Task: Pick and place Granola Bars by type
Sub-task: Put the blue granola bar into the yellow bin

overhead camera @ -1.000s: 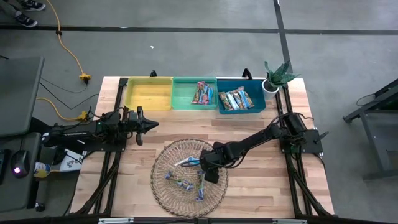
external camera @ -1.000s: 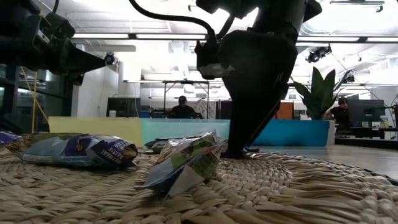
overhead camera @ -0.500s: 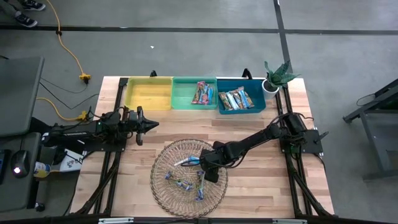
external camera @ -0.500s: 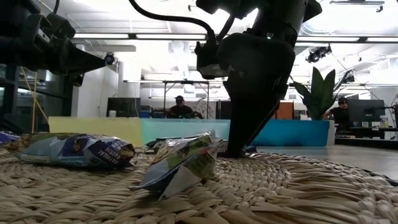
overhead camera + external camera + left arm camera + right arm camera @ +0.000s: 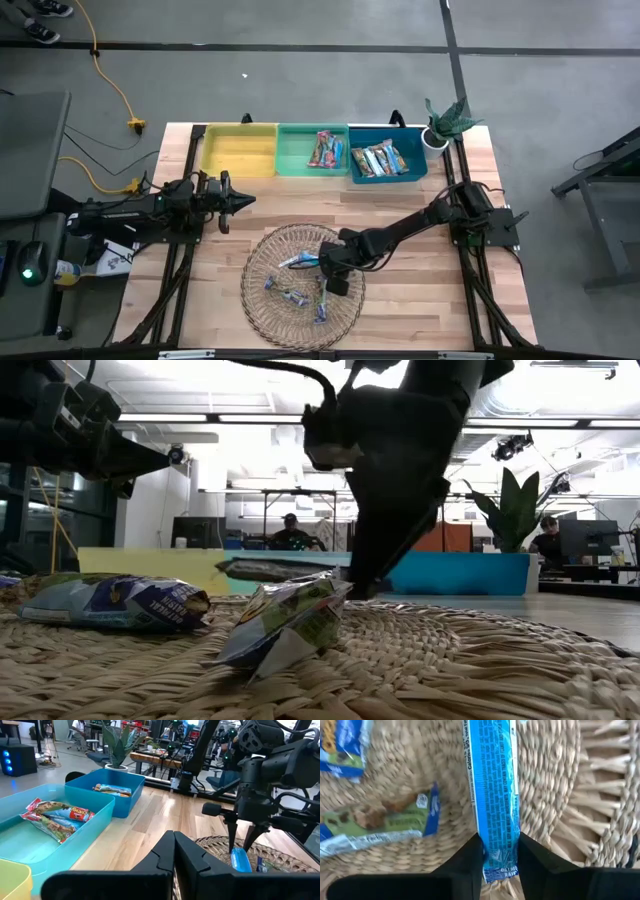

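An open workshop with desks, screens and ceiling lights stretches behind the wooden counter (image 5: 400, 215), and a person sits far back at a desk in the low view.

On the counter, along its far edge, stand a yellow bin (image 5: 238, 150), a green bin (image 5: 296, 152) and a blue bin (image 5: 412, 164). The yellow one shows nothing inside; the green one holds a few pink and red bars (image 5: 324, 149), the blue one several tan-orange and blue bars (image 5: 380, 158). So I judge the sorting partly done.

A handful of bars is left in the round woven basket (image 5: 262, 255): I count a few loose ones near its middle and near side, among them a green-and-blue bar (image 5: 380, 825).

My right end effector (image 5: 498, 851) hangs over the basket, its two fingers pinching one end of a light blue bar (image 5: 492, 790). In the low view the bar sits clear of the weave, lifted and roughly level. Its wrapper is glossy, long and narrow, printed with small dark text, flat with crimped ends. It looks light and a little slippery, so the pinch near its end may let it swing.

My left end effector (image 5: 240, 200) waits near the counter's left side, in front of the yellow bin, fingers pressed together and holding nothing.
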Robot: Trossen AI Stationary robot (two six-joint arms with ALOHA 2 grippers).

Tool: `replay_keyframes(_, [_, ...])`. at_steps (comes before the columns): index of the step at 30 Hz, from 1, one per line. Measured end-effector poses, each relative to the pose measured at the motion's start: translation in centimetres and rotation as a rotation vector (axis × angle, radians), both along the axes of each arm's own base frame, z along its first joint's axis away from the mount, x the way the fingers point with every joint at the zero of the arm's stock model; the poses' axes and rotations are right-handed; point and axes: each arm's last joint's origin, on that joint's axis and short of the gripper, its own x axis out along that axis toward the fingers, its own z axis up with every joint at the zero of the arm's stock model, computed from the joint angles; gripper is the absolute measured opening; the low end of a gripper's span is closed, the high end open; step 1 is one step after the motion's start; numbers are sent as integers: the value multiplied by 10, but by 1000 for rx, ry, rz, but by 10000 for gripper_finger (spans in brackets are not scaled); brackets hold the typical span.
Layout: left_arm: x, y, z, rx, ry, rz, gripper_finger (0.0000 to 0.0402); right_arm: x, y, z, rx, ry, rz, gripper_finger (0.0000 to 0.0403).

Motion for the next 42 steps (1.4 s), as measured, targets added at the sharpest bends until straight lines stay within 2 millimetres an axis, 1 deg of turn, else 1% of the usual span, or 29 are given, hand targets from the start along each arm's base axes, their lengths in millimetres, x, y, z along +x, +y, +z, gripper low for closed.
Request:
replay_keyframes(6, [0,0,0,0,0,0,0,8,1,12,-7,-47,-5,82])
replay_keyframes(11, [0,0,0,0,0,0,0,20,5,33,-23,-129,16,82])
replay_keyframes(14, [0,0,0,0,0,0,0,29,5,50,-35,-187,33,82])
replay_keyframes(17, [0,0,0,0,0,-1,0,39,2,72,-33,-255,41,82])
replay_keyframes(22, [0,0,0,0,0,-1,0,55,-10,113,-42,-384,25,82])
replay_keyframes(25, [0,0,0,0,0,-1,0,64,-21,140,-73,-470,0,82])
replay_keyframes(30, [0,0,0,0,0,-1,0,73,-48,184,-130,-604,-9,82])
replay_keyframes(34, [0,0,0,0,0,-1,0,78,-74,211,-165,-707,-32,82])
replay_keyframes(37, [0,0,0,0,0,-1,0,81,-95,225,-169,-794,-48,82])
replay_keyframes(42, [0,0,0,0,0,-1,0,85,-130,238,-139,-918,-43,82])
